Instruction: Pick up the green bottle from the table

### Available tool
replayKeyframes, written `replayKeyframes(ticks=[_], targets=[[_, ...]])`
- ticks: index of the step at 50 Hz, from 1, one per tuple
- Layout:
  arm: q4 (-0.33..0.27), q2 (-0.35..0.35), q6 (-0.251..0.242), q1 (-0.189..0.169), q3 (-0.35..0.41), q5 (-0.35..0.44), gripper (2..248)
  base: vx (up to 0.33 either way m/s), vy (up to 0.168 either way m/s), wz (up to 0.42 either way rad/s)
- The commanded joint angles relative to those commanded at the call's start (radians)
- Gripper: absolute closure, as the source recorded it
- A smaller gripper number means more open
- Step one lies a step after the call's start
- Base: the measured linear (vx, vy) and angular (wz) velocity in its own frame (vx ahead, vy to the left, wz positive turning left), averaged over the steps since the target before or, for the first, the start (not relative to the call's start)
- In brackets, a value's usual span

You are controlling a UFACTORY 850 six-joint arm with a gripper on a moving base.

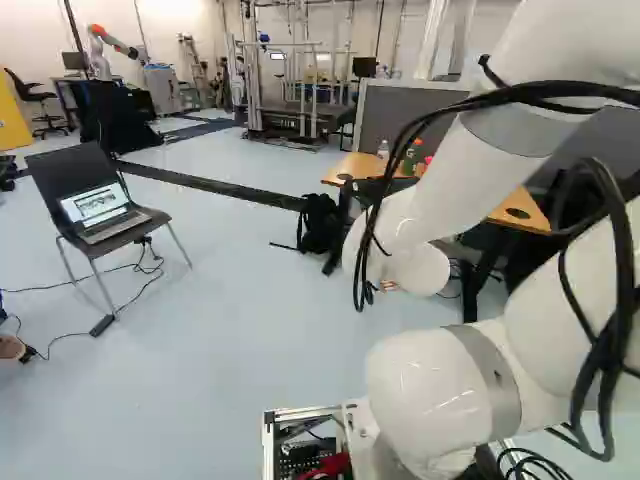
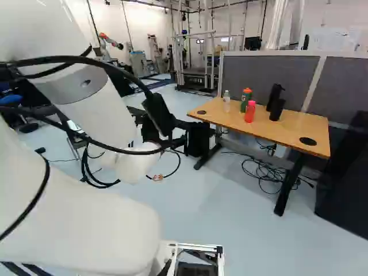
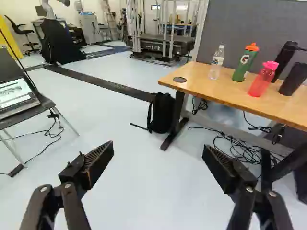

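Observation:
Beyond the arm's wrist in the right base view, part of my black gripper (image 2: pixel 160 117) shows. In the wrist view the gripper (image 3: pixel 158 146) stands wide open, with only floor seen between its fingers. The green bottle (image 3: pixel 243 63) has an orange cap and stands upright on the wooden table (image 3: pixel 206 87), ahead of the gripper and well apart from it. The right base view also shows the green bottle (image 2: pixel 244 103), between a clear bottle and a red one. The arm partly covers the table in the left base view, where the green bottle (image 1: pixel 410 157) shows beside it.
Close to the green bottle are a clear bottle (image 3: pixel 217 62), a red bottle with pink lid (image 3: pixel 263 80) and two black bottles. A black backpack (image 3: pixel 161 113) lies by the table leg, near floor cables. A chair (image 1: pixel 130 221) holds a laptop. Another robot (image 1: pixel 103 45) stands far off.

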Motion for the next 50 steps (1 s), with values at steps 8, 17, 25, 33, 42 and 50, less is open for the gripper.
replayKeyframes(ticks=[8,17,25,33,42,50], targets=[[0.0,0.0,0.0,0.0,0.0,0.0,3,0.0,0.0,0.0],[0.0,0.0,0.0,0.0,0.0,0.0,3,0.065,-0.003,-0.026],[0.0,0.0,0.0,0.0,0.0,0.0,3,0.206,0.046,-0.039],[0.0,0.0,0.0,0.0,0.0,0.0,3,0.238,0.041,-0.215],[0.0,0.0,0.0,0.0,0.0,0.0,3,0.212,0.01,-0.374],[0.0,0.0,0.0,0.0,0.0,0.0,3,0.221,0.032,-0.281]])
